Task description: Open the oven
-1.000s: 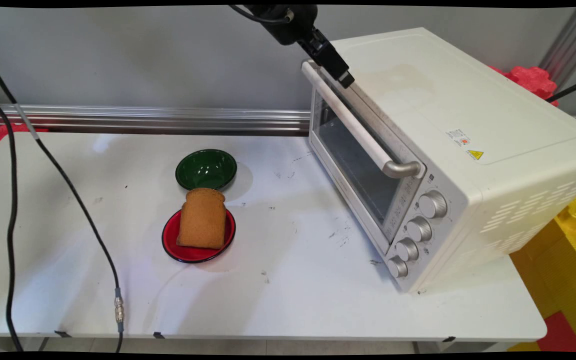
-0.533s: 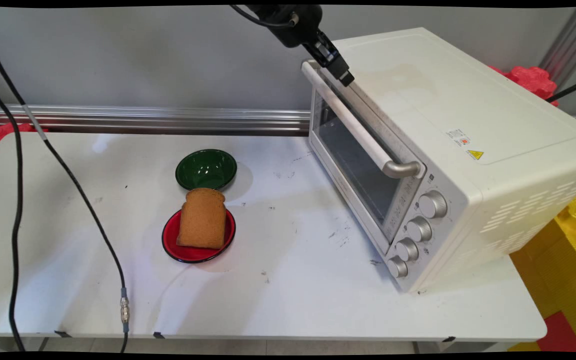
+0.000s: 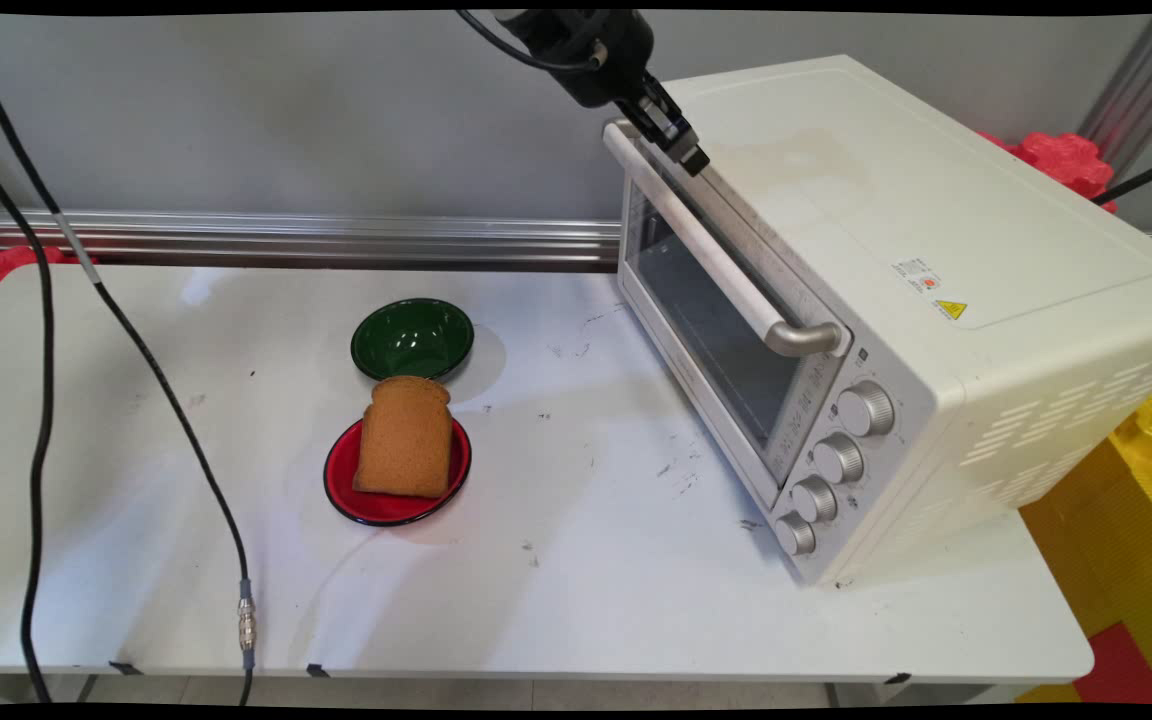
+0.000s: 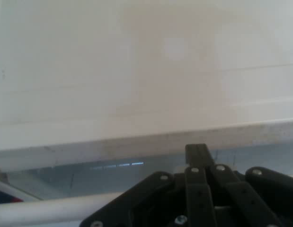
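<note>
White tabletop (image 3: 576, 600) carried a rigid toaster oven (image 3: 936, 300) at its right edge; gripper (image 3: 688, 157) sat at the door's top edge behind the stiff handle bar (image 3: 706, 270), jaw state indiscernible.

Black two-finger claw (image 3: 688, 155) at 12 o'clock in main view, glossy black rounded wrist housing above, black cables (image 3: 136, 345) with metal connector hanging at 9 o'clock, black linkage bars with silver screws in hand view
</note>
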Robot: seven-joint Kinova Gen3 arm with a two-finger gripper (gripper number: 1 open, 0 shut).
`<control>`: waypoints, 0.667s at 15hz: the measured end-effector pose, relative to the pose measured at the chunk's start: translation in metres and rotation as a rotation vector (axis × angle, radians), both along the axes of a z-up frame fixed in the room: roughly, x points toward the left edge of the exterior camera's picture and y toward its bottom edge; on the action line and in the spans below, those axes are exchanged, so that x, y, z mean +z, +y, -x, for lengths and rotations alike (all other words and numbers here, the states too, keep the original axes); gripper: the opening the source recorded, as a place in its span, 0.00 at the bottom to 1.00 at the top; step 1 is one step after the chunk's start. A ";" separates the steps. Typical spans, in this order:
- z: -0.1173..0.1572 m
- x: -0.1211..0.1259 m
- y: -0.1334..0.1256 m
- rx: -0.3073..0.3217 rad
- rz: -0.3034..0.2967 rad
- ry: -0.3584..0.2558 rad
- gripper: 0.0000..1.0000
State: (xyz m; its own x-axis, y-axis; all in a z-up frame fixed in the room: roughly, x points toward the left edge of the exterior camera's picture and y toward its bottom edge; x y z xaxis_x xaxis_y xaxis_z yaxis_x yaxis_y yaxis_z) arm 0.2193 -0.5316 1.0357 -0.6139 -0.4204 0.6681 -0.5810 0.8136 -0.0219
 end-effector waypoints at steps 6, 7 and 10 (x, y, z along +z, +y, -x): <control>0.010 -0.019 -0.003 -0.002 0.001 0.003 0.00; 0.012 -0.023 -0.003 -0.002 0.001 0.003 0.00; 0.015 -0.032 -0.005 -0.003 0.002 0.001 0.00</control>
